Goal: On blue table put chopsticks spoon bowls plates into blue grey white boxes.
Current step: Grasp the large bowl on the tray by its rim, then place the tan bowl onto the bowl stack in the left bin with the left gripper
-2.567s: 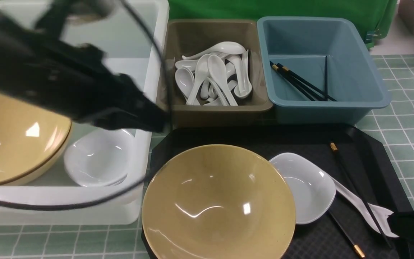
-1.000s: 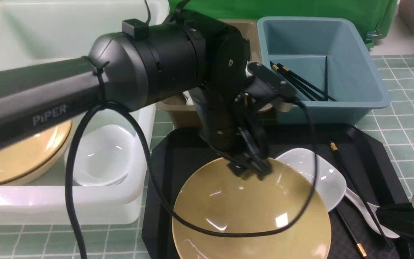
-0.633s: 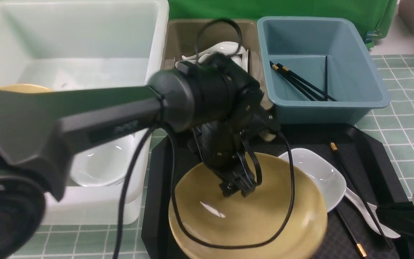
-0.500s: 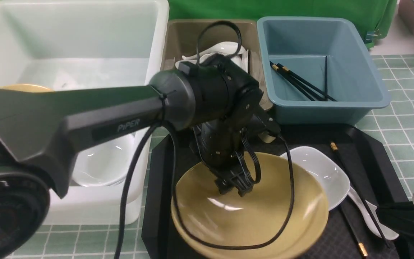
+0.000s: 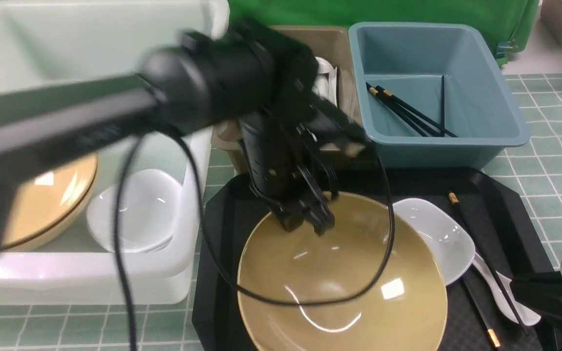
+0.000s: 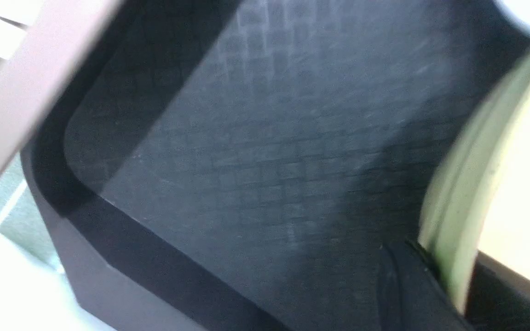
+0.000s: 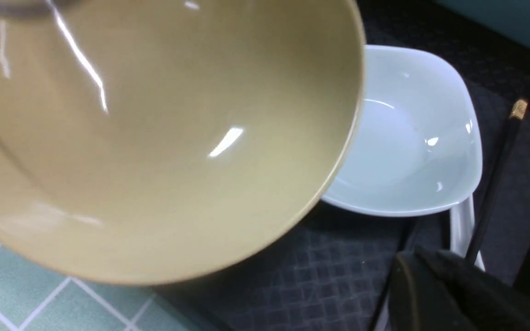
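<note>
Above the black tray point(image 5: 510, 209) on the blue table point(image 5: 544, 185), the left pincer point(image 5: 304, 222) is pinched narrow on the tan bowl's point(image 5: 342, 282) far rim; the bowl spreads from the pincer toward the tray's near edge.

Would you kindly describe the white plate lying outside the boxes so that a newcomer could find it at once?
Start at the black tray in front of the blue box. Just right of the big tan bowl there lies a small, shallow, rounded-square white plate. Unlike the other plates in the white tub, it rests on the tray, with a white spoon beside it.
</note>
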You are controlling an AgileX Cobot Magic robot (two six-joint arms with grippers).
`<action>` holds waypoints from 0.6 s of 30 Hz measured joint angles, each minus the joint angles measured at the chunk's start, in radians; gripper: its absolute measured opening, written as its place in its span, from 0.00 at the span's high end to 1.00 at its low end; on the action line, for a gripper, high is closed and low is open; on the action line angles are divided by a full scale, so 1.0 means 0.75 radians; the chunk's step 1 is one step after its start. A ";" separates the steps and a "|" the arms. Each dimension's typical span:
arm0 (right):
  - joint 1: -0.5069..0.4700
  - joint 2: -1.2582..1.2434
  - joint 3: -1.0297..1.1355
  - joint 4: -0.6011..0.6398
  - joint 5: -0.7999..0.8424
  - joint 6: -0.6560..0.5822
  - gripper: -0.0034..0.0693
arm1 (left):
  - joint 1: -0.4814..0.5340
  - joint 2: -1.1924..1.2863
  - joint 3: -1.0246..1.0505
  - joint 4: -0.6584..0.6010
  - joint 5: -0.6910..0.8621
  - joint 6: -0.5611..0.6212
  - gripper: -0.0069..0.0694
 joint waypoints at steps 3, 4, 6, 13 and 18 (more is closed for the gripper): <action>0.000 0.000 0.000 0.000 0.000 0.000 0.83 | 0.070 -0.044 0.000 -0.140 0.007 0.058 0.90; 0.000 0.000 0.000 0.000 0.000 0.000 0.83 | 0.102 -0.058 0.000 -0.186 0.013 0.087 0.90; 0.000 0.000 0.000 0.000 0.000 0.000 0.83 | 0.153 -0.083 0.000 -0.251 0.010 0.138 0.90; 0.000 0.000 0.013 0.000 -0.015 0.000 0.82 | 0.315 -0.219 0.002 -0.534 0.011 0.290 0.90; 0.000 0.000 0.014 0.000 -0.017 0.000 0.82 | 0.510 -0.396 0.002 -0.547 0.044 0.304 0.90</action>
